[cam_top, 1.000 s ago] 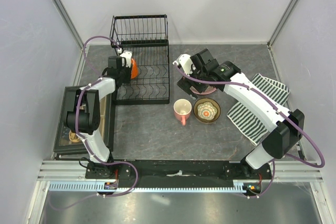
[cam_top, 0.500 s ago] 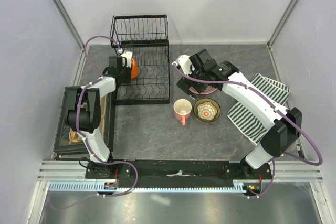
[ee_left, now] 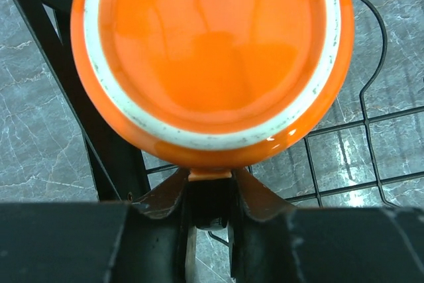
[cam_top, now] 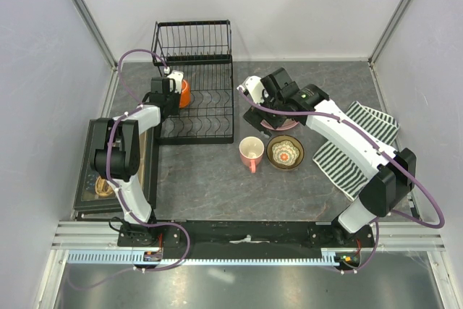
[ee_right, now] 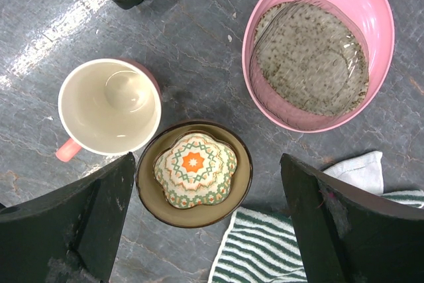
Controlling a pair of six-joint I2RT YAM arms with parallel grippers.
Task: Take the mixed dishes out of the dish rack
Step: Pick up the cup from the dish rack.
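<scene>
Top camera overlooks the table [cam_top: 210,186]; wrists look closely down on orange mug [ee_left: 212,51] and pink mug [ee_right: 109,105].

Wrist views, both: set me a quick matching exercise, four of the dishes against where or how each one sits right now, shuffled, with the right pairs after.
Things
A. orange mug
B. pink mug
C. small patterned bowl
D. wide pink dish

Places or states
1. sitting inside the tan-brown bowl
2. speckled grey inside, lying on the table
3. pinched by the left gripper at the dish rack
4. upright on the table, empty

Pairs: A-3, B-4, C-1, D-2.
</scene>
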